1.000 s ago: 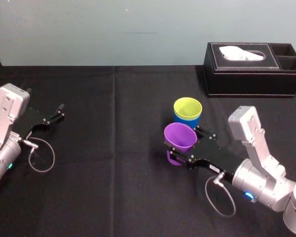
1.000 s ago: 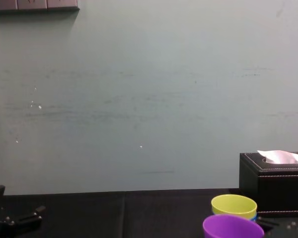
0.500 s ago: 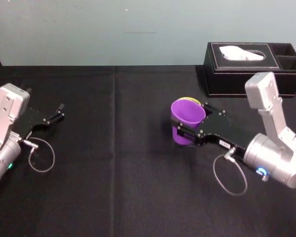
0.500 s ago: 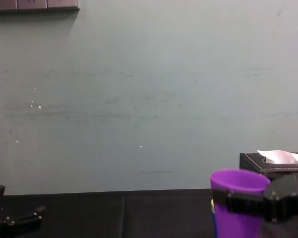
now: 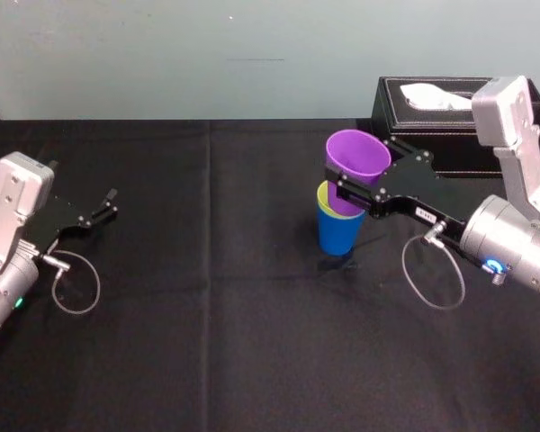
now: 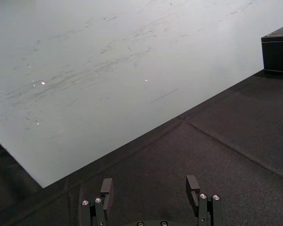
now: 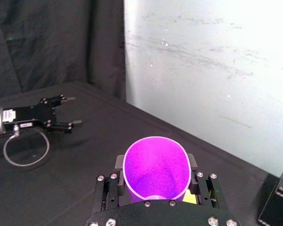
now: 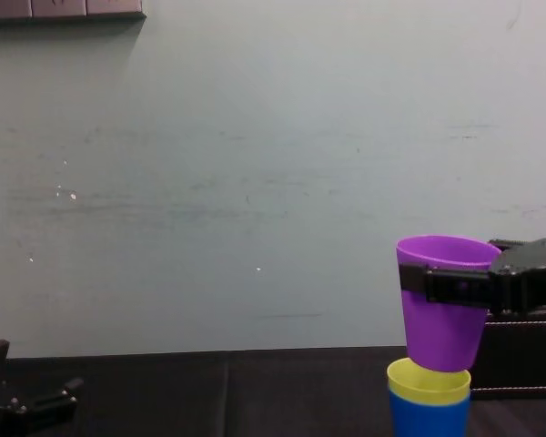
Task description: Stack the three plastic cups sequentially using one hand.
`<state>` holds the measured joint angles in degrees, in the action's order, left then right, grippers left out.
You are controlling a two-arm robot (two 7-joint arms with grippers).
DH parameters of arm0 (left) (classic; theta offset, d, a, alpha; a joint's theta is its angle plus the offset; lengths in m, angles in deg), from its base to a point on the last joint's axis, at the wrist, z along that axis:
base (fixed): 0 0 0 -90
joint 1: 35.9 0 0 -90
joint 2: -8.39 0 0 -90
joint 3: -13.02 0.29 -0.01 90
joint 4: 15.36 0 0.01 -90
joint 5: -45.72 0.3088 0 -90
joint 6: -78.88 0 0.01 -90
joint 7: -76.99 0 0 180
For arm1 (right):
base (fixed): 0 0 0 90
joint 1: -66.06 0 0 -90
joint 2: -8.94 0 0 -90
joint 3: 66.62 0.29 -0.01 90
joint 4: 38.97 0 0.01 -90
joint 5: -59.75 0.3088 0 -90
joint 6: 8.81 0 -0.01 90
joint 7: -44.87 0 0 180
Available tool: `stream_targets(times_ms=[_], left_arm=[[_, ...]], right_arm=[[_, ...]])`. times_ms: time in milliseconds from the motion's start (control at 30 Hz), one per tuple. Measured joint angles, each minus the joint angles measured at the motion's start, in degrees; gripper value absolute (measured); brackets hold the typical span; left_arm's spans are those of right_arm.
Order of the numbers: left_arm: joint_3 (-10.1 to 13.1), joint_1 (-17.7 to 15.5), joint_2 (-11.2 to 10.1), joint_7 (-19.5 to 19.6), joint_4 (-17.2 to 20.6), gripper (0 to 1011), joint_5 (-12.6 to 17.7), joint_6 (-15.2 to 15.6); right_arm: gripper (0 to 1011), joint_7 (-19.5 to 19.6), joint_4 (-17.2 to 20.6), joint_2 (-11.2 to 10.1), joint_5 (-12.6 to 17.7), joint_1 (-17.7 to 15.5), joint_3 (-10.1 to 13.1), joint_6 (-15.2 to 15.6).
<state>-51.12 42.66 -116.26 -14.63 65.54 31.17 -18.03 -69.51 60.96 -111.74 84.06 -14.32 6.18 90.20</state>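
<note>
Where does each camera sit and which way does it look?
Head view: high, looking down at the black table; both arms show, right hand holding the purple plastic cup over the yellow-green plastic cup nested in the blue plastic cup.
Chest view: low, facing the pale wall; right hand shows gripping the cup.
Left wrist view: on the left arm, facing the wall past the open left hand.
Right wrist view: on the right arm, looking into the purple cup, left hand beyond.
Shared: head and chest both show the stack.
</note>
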Motion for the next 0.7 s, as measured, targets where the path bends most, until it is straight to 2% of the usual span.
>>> stream_targets(times_ms=[233, 433, 700], left_arm=[[0.0, 0.0, 0.0, 0.0, 0.0, 1011, 0.0, 0.0], [0.0, 0.0, 0.0, 0.0, 0.0, 1011, 0.0, 0.0], [0.0, 0.0, 0.0, 0.0, 0.0, 1011, 0.0, 0.0]], right_arm=[[731, 0.2, -2.4, 0.5, 0.0, 2.1, -0.6, -0.8], [731, 0.1, -5.6, 1.1, -1.2, 4.4, -2.0, -1.6], [731, 0.2, -8.3, 2.1, -2.2, 5.6, -2.7, -2.5]])
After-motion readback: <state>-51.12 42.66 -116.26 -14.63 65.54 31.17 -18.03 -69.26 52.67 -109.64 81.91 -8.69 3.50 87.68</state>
